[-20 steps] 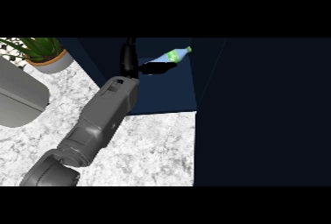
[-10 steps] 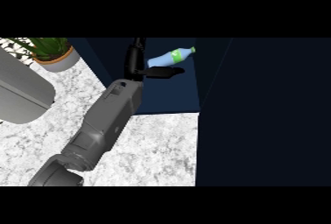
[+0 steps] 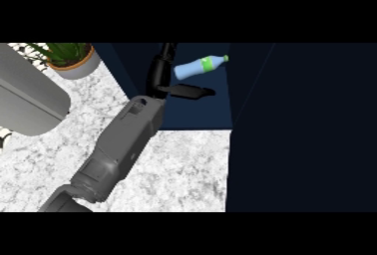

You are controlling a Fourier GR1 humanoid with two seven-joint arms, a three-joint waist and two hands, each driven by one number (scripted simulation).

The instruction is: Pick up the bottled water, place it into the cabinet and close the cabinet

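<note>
Pale-blue bottled water, green-banded neck

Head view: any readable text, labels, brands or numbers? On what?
No readable text anywhere in this view.
bottled water: only a plain green band, no letters visible.
plant pot: no markings.
cabinet and counter: no signs or numbers.

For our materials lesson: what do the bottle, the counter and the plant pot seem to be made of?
Bottle: probably plastic, pale blue and translucent-looking, with a green band at the neck. Counter: marble-like stone, white with grey mottling, smooth. Plant pot: perhaps ceramic, going by its plain grey, matte wall.
</note>
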